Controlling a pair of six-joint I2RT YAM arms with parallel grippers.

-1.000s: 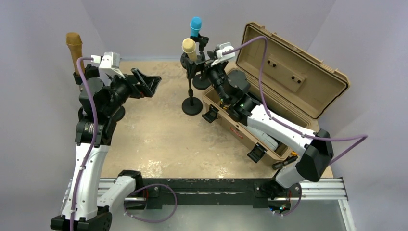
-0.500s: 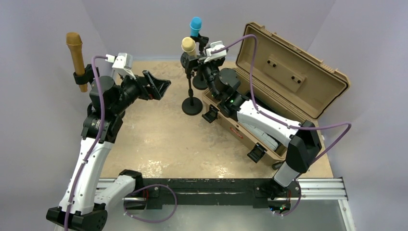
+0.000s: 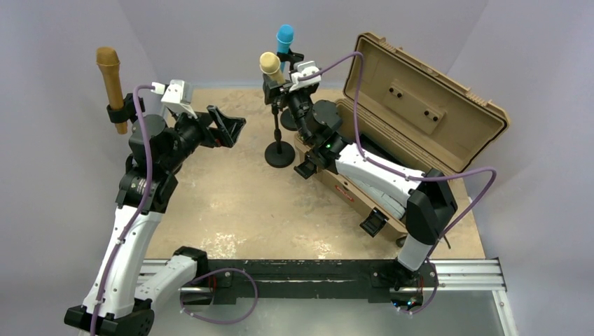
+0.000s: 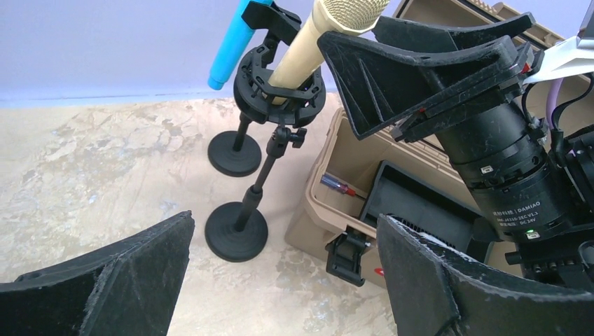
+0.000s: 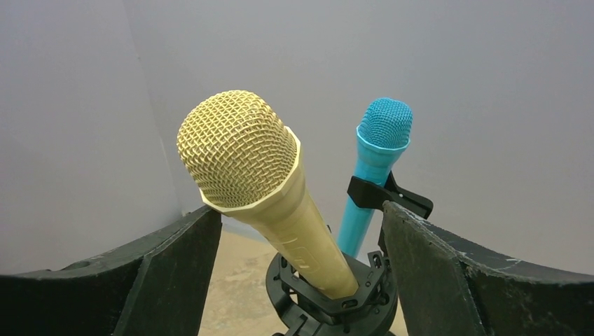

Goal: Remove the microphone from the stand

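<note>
A gold microphone [image 3: 270, 64] stands tilted in a black shock-mount stand [image 3: 279, 152]. My right gripper [image 3: 279, 84] is open at the mount. In the right wrist view its fingers [image 5: 175, 273] stand either side of the gold microphone's [image 5: 287, 203] body, just above the mount ring [image 5: 336, 297], with gaps on both sides. My left gripper [image 3: 228, 124] is open and empty, left of the stand. In the left wrist view [image 4: 284, 227] it looks at the stand's base [image 4: 236, 231] and the gold microphone [image 4: 315, 42].
A blue microphone [image 3: 284, 36] sits in a second stand just behind the gold one. A brown microphone [image 3: 108, 70] is clipped at the far left. An open tan case [image 3: 420, 98] lies to the right of the stands, its front wall [image 4: 329, 210] near the base.
My right gripper has moved slightly left at the gold microphone, and its fingers now flank it. My left gripper moved slightly right toward the stand, then held.
</note>
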